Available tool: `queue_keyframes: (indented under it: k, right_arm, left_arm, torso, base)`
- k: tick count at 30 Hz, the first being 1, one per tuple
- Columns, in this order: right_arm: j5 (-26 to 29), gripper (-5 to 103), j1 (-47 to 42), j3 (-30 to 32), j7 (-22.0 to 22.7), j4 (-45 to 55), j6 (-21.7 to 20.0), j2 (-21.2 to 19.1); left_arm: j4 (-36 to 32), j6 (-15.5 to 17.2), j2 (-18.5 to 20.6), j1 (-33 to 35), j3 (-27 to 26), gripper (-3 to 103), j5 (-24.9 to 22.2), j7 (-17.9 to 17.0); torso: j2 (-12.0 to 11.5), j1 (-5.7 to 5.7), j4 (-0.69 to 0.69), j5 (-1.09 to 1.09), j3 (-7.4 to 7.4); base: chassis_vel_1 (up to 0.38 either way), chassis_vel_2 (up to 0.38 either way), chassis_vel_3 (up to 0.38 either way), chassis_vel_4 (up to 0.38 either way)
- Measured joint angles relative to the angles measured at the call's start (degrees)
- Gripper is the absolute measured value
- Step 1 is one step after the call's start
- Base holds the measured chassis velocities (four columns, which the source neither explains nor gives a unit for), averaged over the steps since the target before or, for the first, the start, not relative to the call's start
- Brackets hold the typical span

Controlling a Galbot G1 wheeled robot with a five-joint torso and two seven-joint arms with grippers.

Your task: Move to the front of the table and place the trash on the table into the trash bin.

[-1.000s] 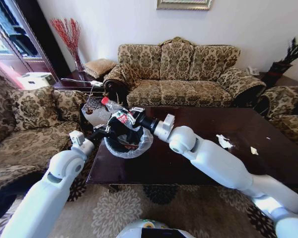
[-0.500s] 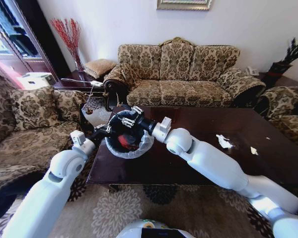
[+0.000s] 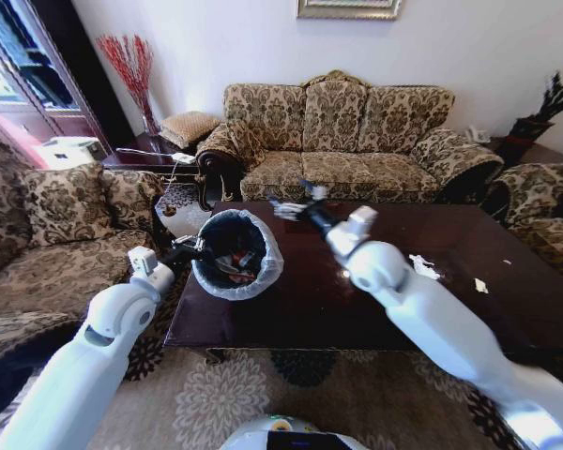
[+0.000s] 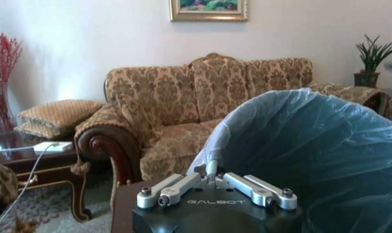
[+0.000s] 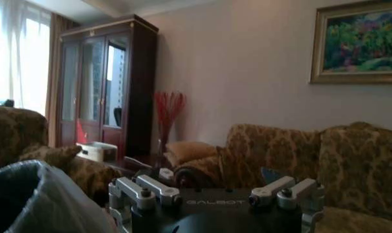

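While left gripper (image 4: 212, 180) pinches trash bin (image 3: 233, 255) rim, right gripper (image 3: 296, 206) seemingly empty.

right pincer (image 5: 215, 213) spread empty, trash bin (image 5: 34, 194) beside

white wall (image 3: 263, 37) | patterned sofa (image 3: 347, 141) | floral carpet (image 3: 291, 394) | dark cabinet (image 5: 105, 87)

The trash bin (image 3: 235, 267) sits at the left end of the desk (image 3: 375, 300), lower left of centre, with trash (image 3: 236, 267) inside. Two paper scraps (image 3: 422, 267) lie at the desk's right. A sofa (image 3: 342, 141) stands behind it.
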Motion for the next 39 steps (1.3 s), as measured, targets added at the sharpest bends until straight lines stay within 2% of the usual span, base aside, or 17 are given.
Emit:
queue_keyframes:
  k: [1, 2, 3, 5, 6, 13, 26, 39]
  right_arm:
    - [0.0, 100, 0.0, 0.0, 0.0, 0.0, 0.0, 0.0]
    - [-0.5, 100, -4.2, 3.0, 0.8, 1.1, -0.4, -1.1]
    - [-0.7, 100, -9.7, 5.6, 3.7, 2.7, -0.9, -1.7]
    - [-0.8, 100, -12.3, 7.0, 5.0, 3.6, -1.1, -1.6]
    - [-1.3, 100, -17.3, 10.8, 6.2, 5.6, -2.0, -0.9]
    - [-4.1, 100, -26.8, 19.2, 5.2, 8.8, -3.0, 1.9]
    - [-7.8, 100, -27.8, 17.8, 4.8, 7.3, -2.6, 5.5]
    - [-9.2, 100, -28.7, 17.4, 4.4, 6.3, -1.4, 6.5]
  left_arm:
    - [0.0, 0.0, 0.0, 0.0, 0.0, 0, 0.0, 0.0]
    - [-0.9, 0.1, 0.1, 0.4, -0.4, 0, -0.1, -0.2]
    - [-1.9, 0.0, 0.2, 1.6, -1.4, 0, 0.0, -0.3]
    - [-2.4, -0.1, 0.1, 2.3, -2.0, 0, 0.0, -0.3]
    - [-3.1, -0.2, -0.3, 3.3, -3.1, 0, 0.2, -0.3]
    - [-4.0, -0.8, -1.1, 4.6, -4.2, 0, 1.6, -0.5]
    - [-5.9, -2.6, -2.0, 5.7, -3.3, 0, 2.9, 0.7]
    - [-6.7, -3.5, -3.2, 6.5, -2.4, 0, 3.5, 1.0]
  torso:
    - [0.0, 0.00, 0.00, 0.00, 0.00]
    - [0.0, 0.00, -0.01, -0.02, 0.00]
    - [0.0, -0.01, -0.01, 0.03, 0.00]
    - [0.0, -0.01, -0.01, 0.03, 0.00]
    - [0.0, -0.02, -0.01, -0.01, -0.01]
    - [0.0, -0.02, 0.00, -0.02, -0.01]
    - [0.0, 0.00, 0.02, -0.02, 0.00]
    - [0.0, -0.01, 0.00, -0.02, 0.00]
  base:
    - [0.000, 0.000, 0.000, 0.000]
    - [0.000, 0.000, 0.000, 0.000]
    - [0.000, 0.000, 0.000, 0.000]
    - [0.000, 0.000, 0.000, 0.000]
    - [0.000, 0.000, 0.000, 0.000]
    - [0.000, 0.000, 0.000, 0.000]
    - [-0.065, -0.062, 0.074, 0.055]
    - [-0.280, -0.264, 0.251, 0.264]
